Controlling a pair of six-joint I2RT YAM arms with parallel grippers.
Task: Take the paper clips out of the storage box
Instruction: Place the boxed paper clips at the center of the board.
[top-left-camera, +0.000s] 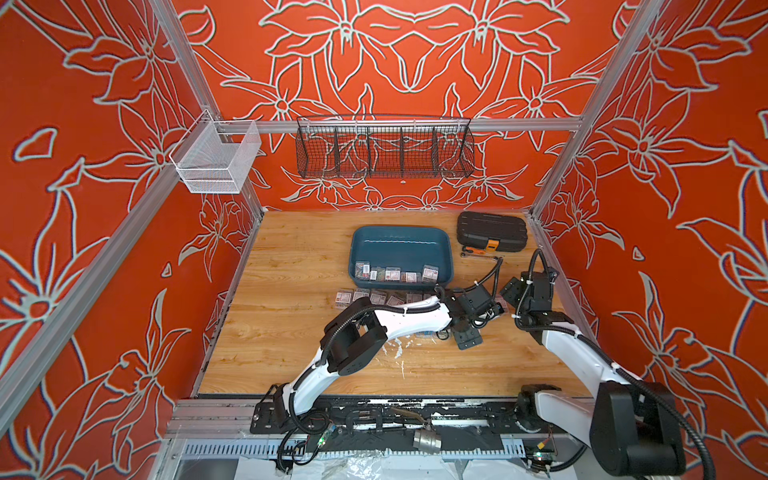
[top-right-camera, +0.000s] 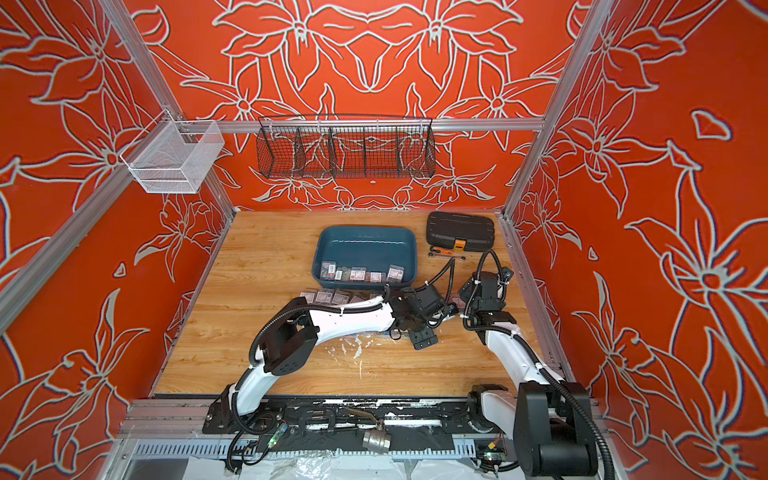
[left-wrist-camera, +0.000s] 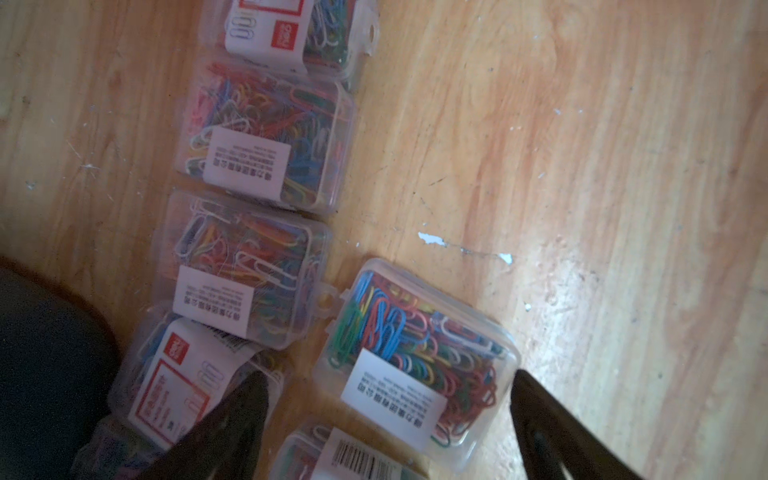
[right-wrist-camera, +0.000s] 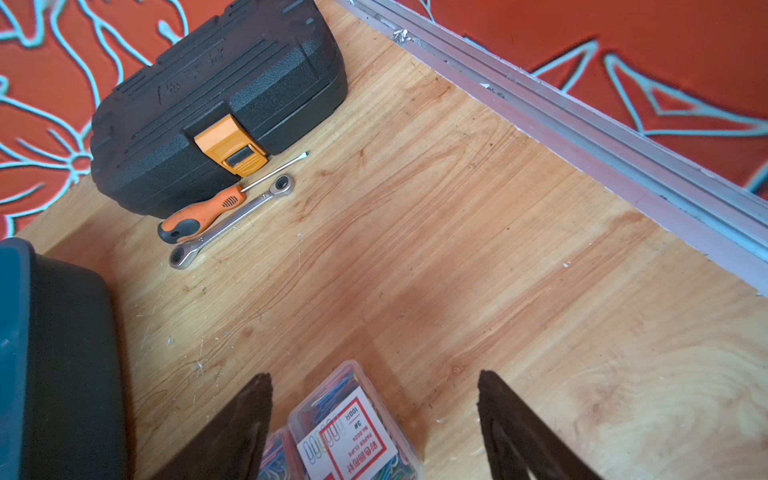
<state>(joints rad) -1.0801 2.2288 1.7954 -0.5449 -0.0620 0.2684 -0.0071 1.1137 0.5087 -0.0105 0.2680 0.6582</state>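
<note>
We find paper clips (top-left-camera: 392, 274) at the storage box's (top-left-camera: 401, 228) near end, others rowed just before it. The left gripper (left-wrist-camera: 386, 382) and right gripper (right-wrist-camera: 374, 382) stand wide open, empty, over those rows; the left arm (top-left-camera: 399, 318) hides some.

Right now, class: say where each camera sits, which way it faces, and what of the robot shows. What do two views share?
Top views: high in front, looking down at the table, storage box, left arm, right arm.
Left wrist: looks down from the left arm at paper clip boxes; the open left fingers show.
Right wrist: on the right arm, facing the black case; the open right fingers show.
Shared: the black case also shows in both top views.
</note>
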